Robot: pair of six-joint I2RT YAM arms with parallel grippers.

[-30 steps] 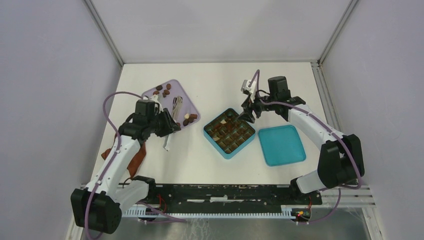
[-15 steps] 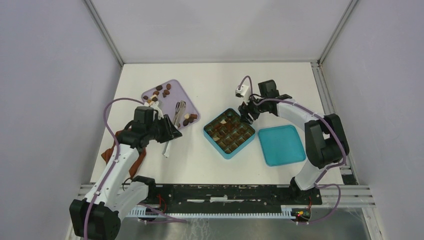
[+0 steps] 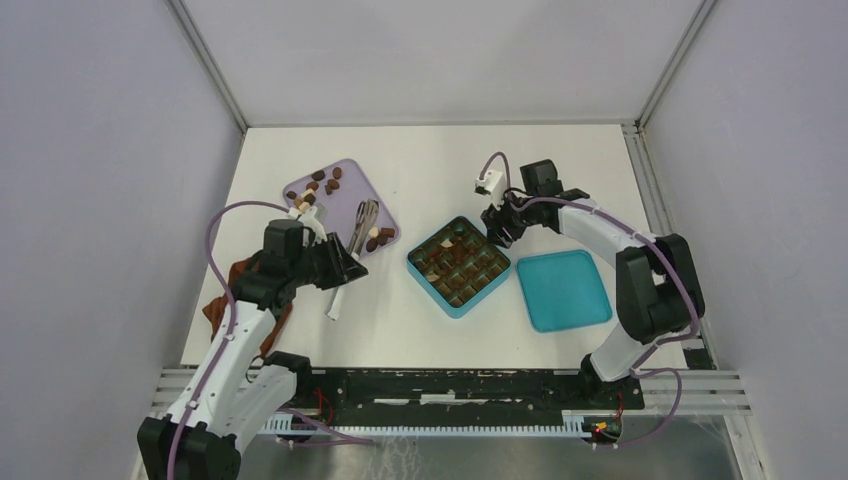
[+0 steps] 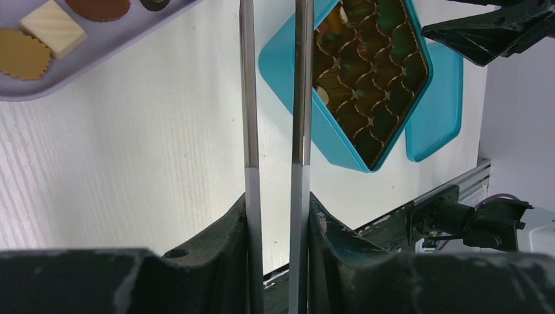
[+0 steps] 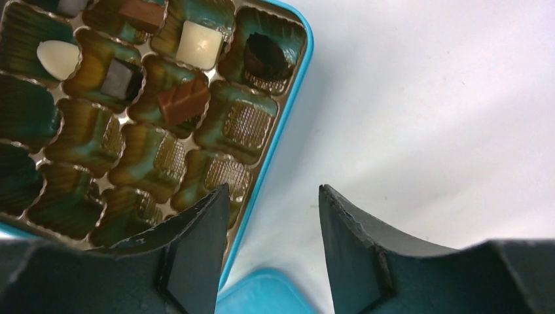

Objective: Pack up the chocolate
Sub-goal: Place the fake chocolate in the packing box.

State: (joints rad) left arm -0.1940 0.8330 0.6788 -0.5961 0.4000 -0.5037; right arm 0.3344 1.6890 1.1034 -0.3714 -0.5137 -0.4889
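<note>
Small chocolates (image 3: 324,181) lie on the lilac tray (image 3: 347,166); tan and cream ones show in the left wrist view (image 4: 52,29). A few chocolates (image 5: 184,101) sit in cells of the teal box (image 3: 460,290). My left gripper (image 3: 338,266) is shut on metal tongs (image 3: 363,218) whose tips reach over the tray's near edge. In the left wrist view the two tong arms (image 4: 301,98) run up from my gripper (image 4: 275,203). My right gripper (image 3: 497,230) is open and empty at the box's right corner (image 5: 271,196).
The teal lid (image 3: 563,290) lies right of the box and also shows in the left wrist view (image 4: 432,118). A reddish-brown cloth (image 3: 240,295) lies under my left arm. Grey walls enclose the table on three sides.
My left arm has shifted, swinging the tong tips right along the tray. My right arm has folded its elbow inward; its gripper stays at the box's right corner.
</note>
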